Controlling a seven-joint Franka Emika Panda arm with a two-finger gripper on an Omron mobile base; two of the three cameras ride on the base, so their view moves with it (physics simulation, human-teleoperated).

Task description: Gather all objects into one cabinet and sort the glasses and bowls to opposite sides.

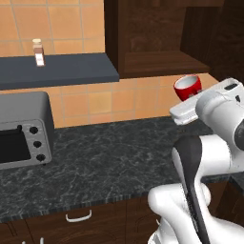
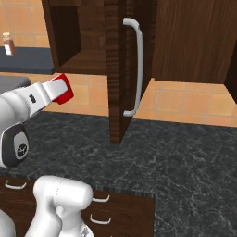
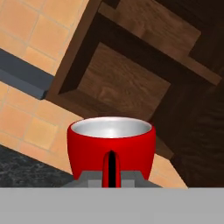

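Note:
My gripper (image 3: 111, 171) is shut on a small glossy red cup (image 3: 111, 146) with a white inside, held tilted above the counter. The handle (image 3: 111, 166) shows against the cup's near wall. In the left base view the cup (image 1: 187, 87) hangs just below the open dark brown cabinet (image 1: 157, 43), in front of the tiled wall, on the white hand of the gripper (image 1: 188, 96). From the right, the cup (image 2: 62, 90) sits left of the cabinet's open door (image 2: 118, 92) with its long pale bar handle (image 2: 137, 65). The cabinet's lower compartment (image 3: 122, 83) lies ahead of the cup, nothing showing in it.
A grey toaster oven (image 1: 21, 131) stands at the counter's left. A small bottle (image 1: 38, 53) rests on the dark wall shelf (image 1: 62, 71). The black speckled counter (image 1: 105, 157) spreads below, with base drawers (image 1: 78, 217) under its front edge. The open door juts out over the counter.

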